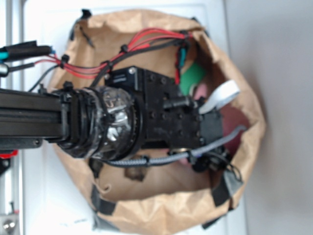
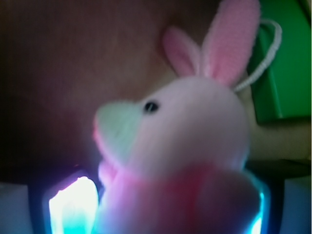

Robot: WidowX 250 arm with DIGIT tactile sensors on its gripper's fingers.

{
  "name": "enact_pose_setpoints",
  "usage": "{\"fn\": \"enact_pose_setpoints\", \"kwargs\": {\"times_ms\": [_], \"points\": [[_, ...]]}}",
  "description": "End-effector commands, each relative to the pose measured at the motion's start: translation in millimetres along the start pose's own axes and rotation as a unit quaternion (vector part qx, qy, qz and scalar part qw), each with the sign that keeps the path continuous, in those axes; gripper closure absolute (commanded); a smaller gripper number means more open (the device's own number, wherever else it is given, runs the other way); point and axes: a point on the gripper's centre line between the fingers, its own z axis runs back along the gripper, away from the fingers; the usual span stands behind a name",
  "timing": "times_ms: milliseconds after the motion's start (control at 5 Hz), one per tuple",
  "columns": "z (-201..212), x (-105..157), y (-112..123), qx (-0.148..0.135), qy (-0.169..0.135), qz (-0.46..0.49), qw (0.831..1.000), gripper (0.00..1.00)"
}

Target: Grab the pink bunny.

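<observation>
Arm (image 1: pixel 73 122) reaches down, claw (image 1: pixel 215 132) state hidden

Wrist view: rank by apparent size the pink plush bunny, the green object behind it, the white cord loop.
1. Pink plush bunny, fills most of the frame, though it is right at the lens, so nearness inflates it.
2. Green object, cropped at the edge; true extent unclear.
3. White cord loop, thin.

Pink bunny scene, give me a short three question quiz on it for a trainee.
1. True or false: the pink bunny fills much of the wrist view.
2. What colour is the object behind the bunny's ears? A) green B) yellow C) blue
3. In the exterior view, what container is the arm reaching into?

Key: 1 true. 2 A, the green object. 3 the brown paper bag.
</observation>
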Motion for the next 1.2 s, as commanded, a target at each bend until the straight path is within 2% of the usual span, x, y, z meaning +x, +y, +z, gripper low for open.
{"fn": "enact_pose_setpoints", "kwargs": {"times_ms": [0,200,400,600,800,1000], "points": [[18,15,-5,-0.027,-0.013,-0.012,0.999,1.0],[34,16,0,-0.033,0.001,-0.041,0.999,1.0],[61,21,-3,-0.044,0.033,-0.117,0.992,1.0],[92,27,-11,-0.024,0.067,-0.188,0.98,1.0],[115,41,-9,-0.028,0.093,-0.208,0.973,1.0],[160,70,12,-0.059,0.111,-0.226,0.966,1.0]]}}
